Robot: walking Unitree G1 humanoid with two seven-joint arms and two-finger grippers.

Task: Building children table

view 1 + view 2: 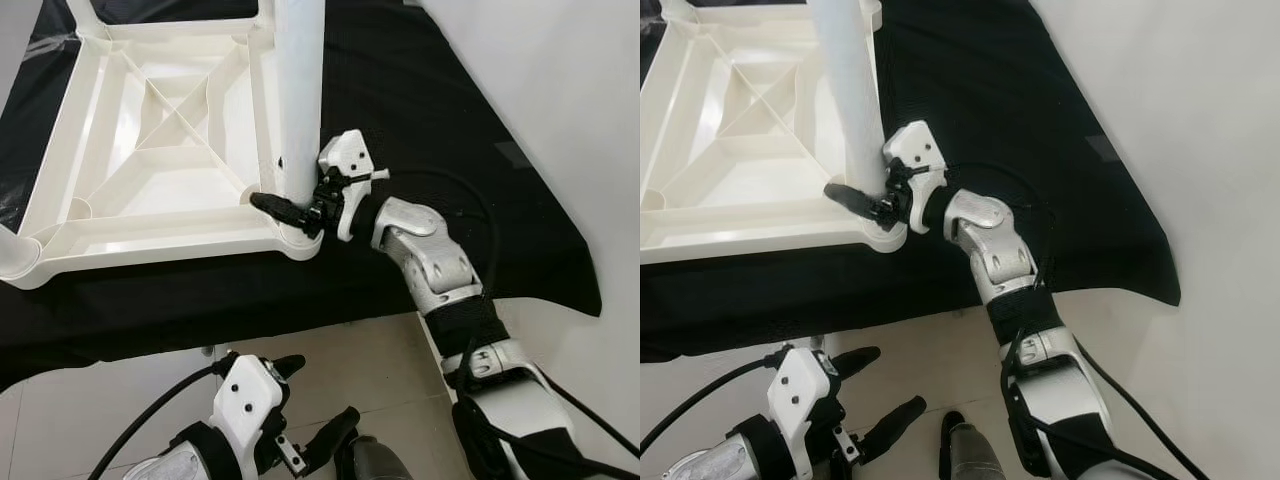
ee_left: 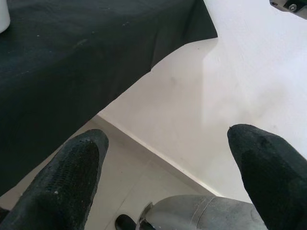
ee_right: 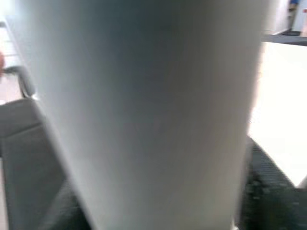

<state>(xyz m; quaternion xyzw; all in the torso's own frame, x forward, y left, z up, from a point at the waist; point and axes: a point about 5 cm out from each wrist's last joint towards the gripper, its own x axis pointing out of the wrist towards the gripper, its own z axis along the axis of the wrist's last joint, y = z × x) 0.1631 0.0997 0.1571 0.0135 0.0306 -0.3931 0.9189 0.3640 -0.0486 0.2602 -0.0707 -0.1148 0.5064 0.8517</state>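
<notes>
We found the tabletop point(image 1: 150, 130) lying upside down on a black cloth point(image 1: 420, 90), ribbed underside up. One white leg point(image 1: 300, 90) stood upright in the near right corner socket. A rounded white piece at the near left corner point(image 1: 15, 255) looked like the top of a second leg, though we could not tell how well it was seated. The far corners were in view at the top of the frame, each with a leg standing in it. Our judgement: assembly was partway, with this leg being pressed or turned home and at least a check of the other corners left.

The right gripper point(image 1: 290, 205) was clamped on the leg just above its socket, one finger point(image 1: 275, 205) visible across the near side. In the right wrist view the leg point(image 3: 148, 115) sat right against the camera.

The left gripper point(image 1: 310, 410) hung low over the tiled floor point(image 1: 100, 400), jaws apart and holding nothing; its fingers point(image 2: 62, 187) framed the cloth's edge and the wall.

The worked corner sat close to the cloth's near edge, with floor just beyond. The cloth's right edge ran diagonally beside a pale wall point(image 1: 560, 90), so room on the right arm's side seemed tight. Open floor lay toward us.
</notes>
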